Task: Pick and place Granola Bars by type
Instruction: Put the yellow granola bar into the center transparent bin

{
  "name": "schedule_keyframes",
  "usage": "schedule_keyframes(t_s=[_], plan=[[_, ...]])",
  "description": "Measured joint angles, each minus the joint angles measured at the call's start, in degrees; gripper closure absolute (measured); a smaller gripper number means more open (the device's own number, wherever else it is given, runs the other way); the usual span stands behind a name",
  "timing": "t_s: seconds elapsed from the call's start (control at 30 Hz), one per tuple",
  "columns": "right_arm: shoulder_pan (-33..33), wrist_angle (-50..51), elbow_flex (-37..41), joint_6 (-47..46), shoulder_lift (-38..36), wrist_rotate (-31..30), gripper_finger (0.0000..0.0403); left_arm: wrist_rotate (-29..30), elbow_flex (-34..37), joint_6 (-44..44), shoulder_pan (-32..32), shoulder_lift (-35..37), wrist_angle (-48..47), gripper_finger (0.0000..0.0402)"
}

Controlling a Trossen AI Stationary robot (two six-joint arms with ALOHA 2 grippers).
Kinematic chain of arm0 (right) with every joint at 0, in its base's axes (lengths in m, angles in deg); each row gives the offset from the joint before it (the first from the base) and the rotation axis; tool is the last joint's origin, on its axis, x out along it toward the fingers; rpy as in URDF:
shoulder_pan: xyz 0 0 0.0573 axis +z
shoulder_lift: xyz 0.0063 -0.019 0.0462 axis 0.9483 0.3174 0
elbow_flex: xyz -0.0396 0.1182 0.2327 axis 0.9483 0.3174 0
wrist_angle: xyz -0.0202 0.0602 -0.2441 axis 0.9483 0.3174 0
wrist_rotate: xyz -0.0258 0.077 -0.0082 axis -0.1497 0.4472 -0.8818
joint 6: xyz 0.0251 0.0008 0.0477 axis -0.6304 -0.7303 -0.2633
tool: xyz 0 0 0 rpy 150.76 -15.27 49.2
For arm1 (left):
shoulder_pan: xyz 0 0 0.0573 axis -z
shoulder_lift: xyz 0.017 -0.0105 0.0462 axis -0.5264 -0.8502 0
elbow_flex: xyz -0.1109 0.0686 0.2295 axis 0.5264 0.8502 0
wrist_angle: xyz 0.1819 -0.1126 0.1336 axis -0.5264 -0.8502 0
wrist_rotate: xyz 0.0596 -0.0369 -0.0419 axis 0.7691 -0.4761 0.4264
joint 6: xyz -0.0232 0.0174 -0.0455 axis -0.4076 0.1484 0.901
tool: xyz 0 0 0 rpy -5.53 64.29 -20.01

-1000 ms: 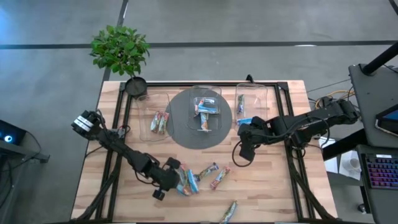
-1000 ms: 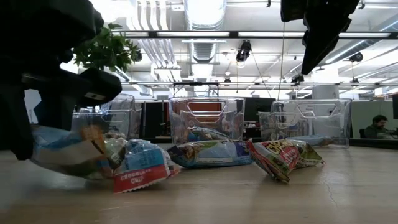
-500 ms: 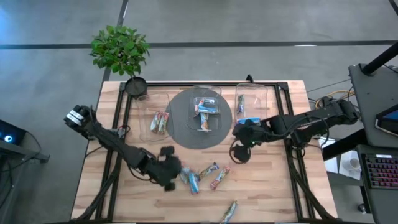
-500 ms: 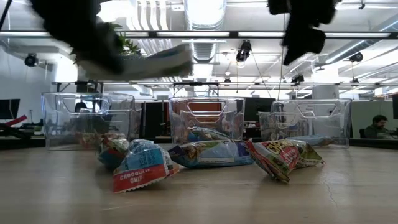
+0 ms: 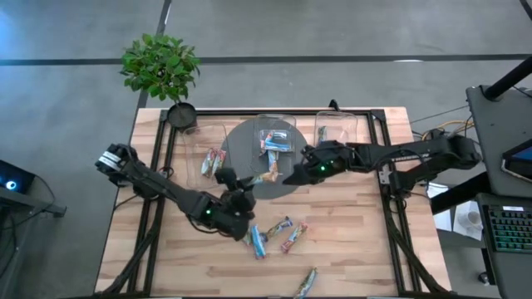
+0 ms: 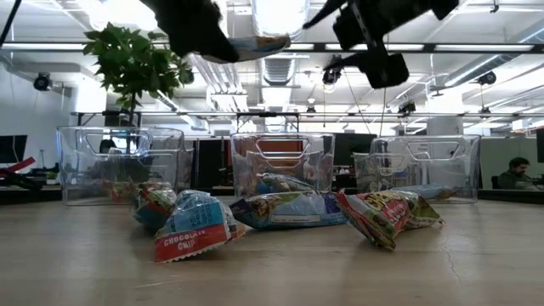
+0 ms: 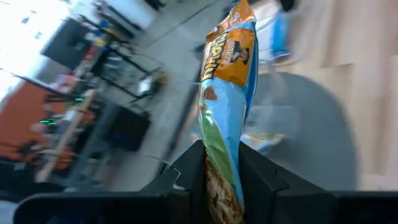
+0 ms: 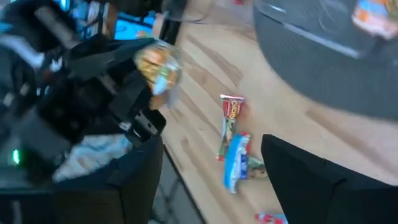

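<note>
Held bar: a granola bar (image 7: 227,93) with blue, green and orange wrapper, pinched at its lower end between the left gripper's (image 7: 222,168) two fingers; it stands up out of the fingers, raised off the table.
Left gripper: in the high view it (image 5: 235,189) sits over the lower-left edge of the grey mat (image 5: 241,149), just below the left bin (image 5: 212,154); in the low view the bar (image 6: 255,44) shows high above the table.
Right gripper: fingers spread wide with nothing between them (image 8: 211,168); in the high view it (image 5: 298,173) hangs over the mat's right edge, near the middle bin (image 5: 277,143), facing the left gripper.
Loose bars: a blue one (image 5: 256,242) and three more (image 5: 278,227) (image 5: 294,237) lie close together on the wood below the mat; one (image 5: 305,283) lies apart at the near edge.
Sorted bars: two (image 5: 211,163) in the left bin; several (image 5: 276,143) in the middle bin; two (image 5: 322,138) in the right bin (image 5: 336,135).
Low view: four wrappers on the table in a row, a red-ended "chocolate chip" one (image 6: 191,234) nearest, a red one (image 6: 374,217) to its right.
Table: light wood (image 5: 357,257), with a potted plant (image 5: 162,71) at the far left corner.
Background: a seated person (image 6: 515,174) far off at the right in the low view.
</note>
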Motion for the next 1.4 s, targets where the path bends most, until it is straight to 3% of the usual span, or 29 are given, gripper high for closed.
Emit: schedule_keyframes(t_s=[0.1, 0.3, 0.63, 1.03, 1.4], plan=[[-0.64, -2.47, 0.27, -4.18, 1.11, 0.49, 0.0135, 2.60, -0.51, -1.56, -1.40, -1.35, -0.07, 0.0340], [-0.91, -8.59, -0.09, -3.76, 2.14, -5.85, 0.0133, 3.08, -0.11, -3.01, -2.05, -2.09, 1.10, 0.0340], [-1.19, -14.98, -0.38, -4.61, 7.39, -5.15, 0.0146, 1.90, -0.07, -5.74, -2.32, -1.89, 10.81, 0.0340], [-1.19, -19.20, -1.33, -4.69, 9.90, -4.96, 0.0158, 1.49, -0.05, -6.00, -2.49, -1.87, 11.43, 0.0340], [-1.19, -19.02, -2.20, -4.49, 9.90, -4.92, 0.0227, -0.90, 0.02, -3.20, -4.39, -1.85, 11.43, 0.0340]])
